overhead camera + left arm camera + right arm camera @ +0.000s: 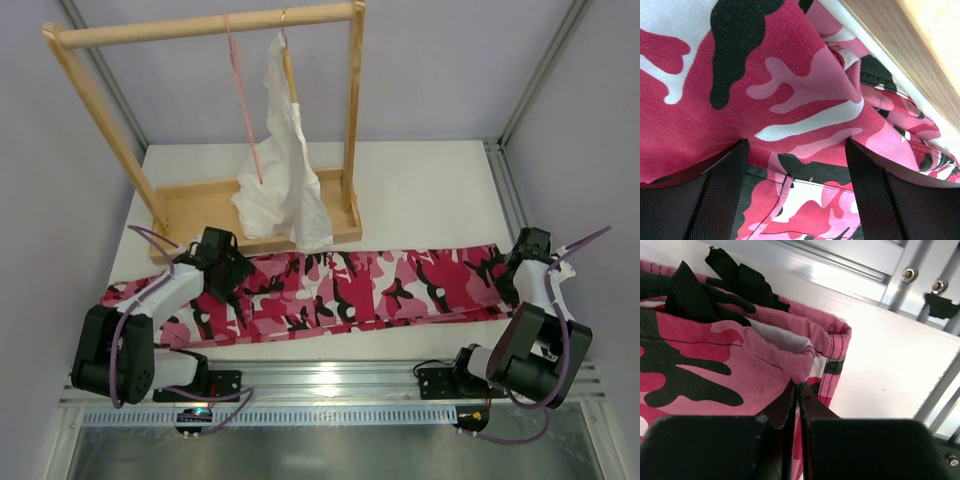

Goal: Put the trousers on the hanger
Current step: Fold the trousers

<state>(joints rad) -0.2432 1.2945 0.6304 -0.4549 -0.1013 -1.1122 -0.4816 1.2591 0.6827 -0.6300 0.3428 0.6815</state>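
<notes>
The pink, white and black camouflage trousers (350,290) lie flat, stretched left to right across the table in front of the rack. My left gripper (225,275) is down on their left part, open, with bunched cloth (790,75) between its spread fingers (725,190). My right gripper (520,270) is at their right end, shut on a pinched fold at the edge of the cloth (799,375). The thin pink wire hanger (243,100) hangs edge-on from the wooden rail, left of the white garment.
A wooden rack (200,205) stands at the back of the table, its base just behind the trousers and close to my left gripper (920,40). A white garment (285,170) hangs on a tan hanger. Black fabric ties (715,285) lie at the trousers' end. A metal frame rail (855,265) borders the table.
</notes>
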